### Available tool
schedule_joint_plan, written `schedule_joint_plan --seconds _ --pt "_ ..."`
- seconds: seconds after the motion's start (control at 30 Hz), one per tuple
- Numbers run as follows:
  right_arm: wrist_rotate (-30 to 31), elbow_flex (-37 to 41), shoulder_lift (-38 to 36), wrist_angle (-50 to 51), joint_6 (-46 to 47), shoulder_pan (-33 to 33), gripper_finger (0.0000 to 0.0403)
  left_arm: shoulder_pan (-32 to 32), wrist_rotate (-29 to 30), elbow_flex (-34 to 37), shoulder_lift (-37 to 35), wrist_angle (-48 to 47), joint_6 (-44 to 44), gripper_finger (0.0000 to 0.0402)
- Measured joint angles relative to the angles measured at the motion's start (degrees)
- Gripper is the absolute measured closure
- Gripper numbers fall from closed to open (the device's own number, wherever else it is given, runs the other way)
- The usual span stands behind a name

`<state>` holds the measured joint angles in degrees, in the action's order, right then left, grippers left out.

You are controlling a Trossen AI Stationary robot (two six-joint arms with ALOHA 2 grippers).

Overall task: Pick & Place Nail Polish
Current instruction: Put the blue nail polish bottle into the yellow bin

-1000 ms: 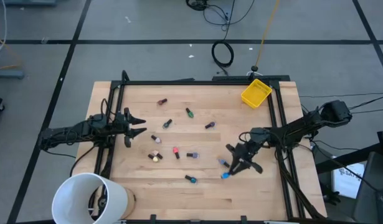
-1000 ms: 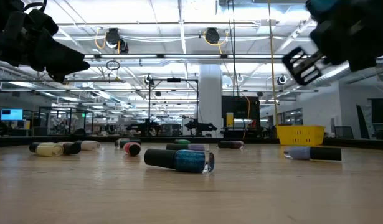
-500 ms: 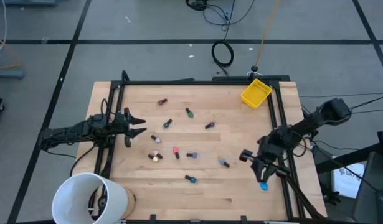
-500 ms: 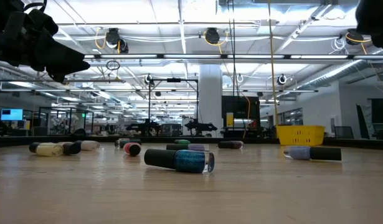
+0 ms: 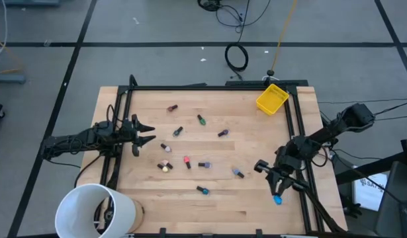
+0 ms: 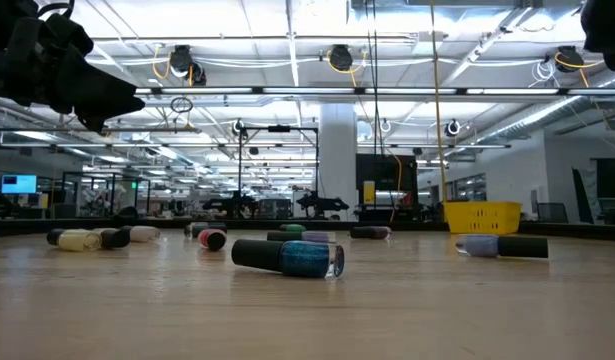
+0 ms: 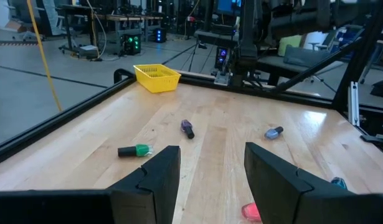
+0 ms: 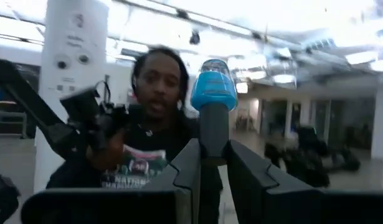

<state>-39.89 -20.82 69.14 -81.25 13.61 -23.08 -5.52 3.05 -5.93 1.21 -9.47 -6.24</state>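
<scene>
Several tiny nail polish bottles lie on their sides on the wooden table, among them a green one [image 5: 201, 119], a red one [image 5: 187, 161] and a teal one [image 5: 202, 190] [image 6: 287, 257]. My right gripper [image 5: 278, 192] is shut on a blue bottle [image 5: 277, 198] above the table's near right part, by the right rail. My left gripper [image 5: 152, 132] [image 7: 210, 155] is open and empty, hovering over the table's left side. My right gripper pinches the blue bottle's dark cap [image 8: 213, 140] between its two fingers. The fingers lie along the bottle and point toward the table's near edge. The blue body [image 8: 214, 90] sticks out past the fingertips. The bottle is lifted clear of the table.
A yellow bin [image 5: 272, 98] sits at the far right corner. A large white bucket [image 5: 97, 210] stands at the near left corner. Black rails [image 5: 298, 132] run along the table's sides. A person in a dark shirt [image 8: 147, 162] shows beyond the table in the right wrist view.
My right gripper has gone from near the bottles in the middle right toward the table's right and near edges, carrying the blue bottle clear of the table, and has turned its fingers toward the near edge. It is still moving.
</scene>
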Motion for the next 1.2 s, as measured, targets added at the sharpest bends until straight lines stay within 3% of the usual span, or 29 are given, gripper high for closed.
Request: schedule_joint_plan --seconds 0.2,0.5,0.87,1.2 --pt "8.78 0.02 0.0 13.73 -0.87 2.28 0.0356 0.0 0.02 -0.01 0.0 0.0 -0.02 0.0224" --pt "32.99 0.07 0.0 35.43 -0.6 6.55 0.0356 0.0 0.02 0.0 0.0 -0.02 -0.02 0.0224" --pt "54.96 0.07 -0.02 48.56 4.66 9.48 0.0356 0.0 0.04 -0.02 0.0 -0.02 0.0 0.0224" --pt "57.74 0.07 -7.15 63.17 9.46 15.09 0.0356 -0.02 0.04 0.0 0.0 -0.04 0.0 0.0224"
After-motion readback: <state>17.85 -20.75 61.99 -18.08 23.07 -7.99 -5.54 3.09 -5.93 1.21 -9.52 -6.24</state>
